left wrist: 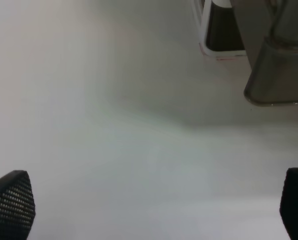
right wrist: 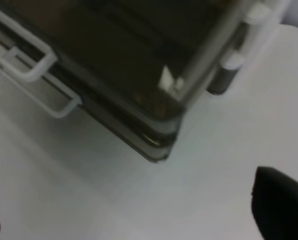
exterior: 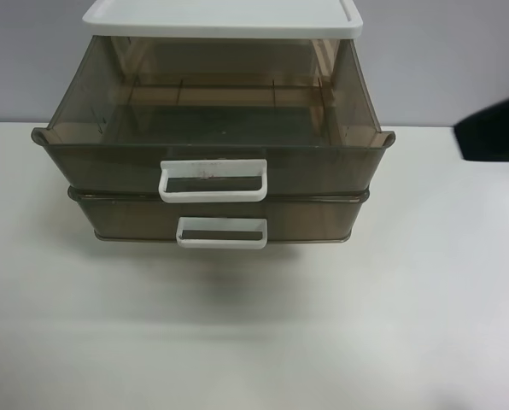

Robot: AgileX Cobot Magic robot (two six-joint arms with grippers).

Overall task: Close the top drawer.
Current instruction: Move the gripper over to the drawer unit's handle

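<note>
The top drawer [exterior: 212, 128], smoky brown plastic, stands pulled well out of the cabinet, past the lower drawer [exterior: 220, 218]. Its white loop handle [exterior: 213, 180] has faint reddish marks. In the right wrist view a front corner of the stacked drawers [right wrist: 159, 135] shows, with both handles [right wrist: 29, 62] off to one side. My right gripper [right wrist: 134, 215] is open and empty above the table, apart from that corner. My left gripper [left wrist: 149, 210] is open and empty over bare table, with a drawer corner [left wrist: 279, 75] some way ahead of it.
The cabinet has a white lid [exterior: 225, 19] and stands on a white table [exterior: 254, 325] against a grey wall. A dark part of an arm [exterior: 494, 128] shows at the exterior high view's right edge, beside the cabinet.
</note>
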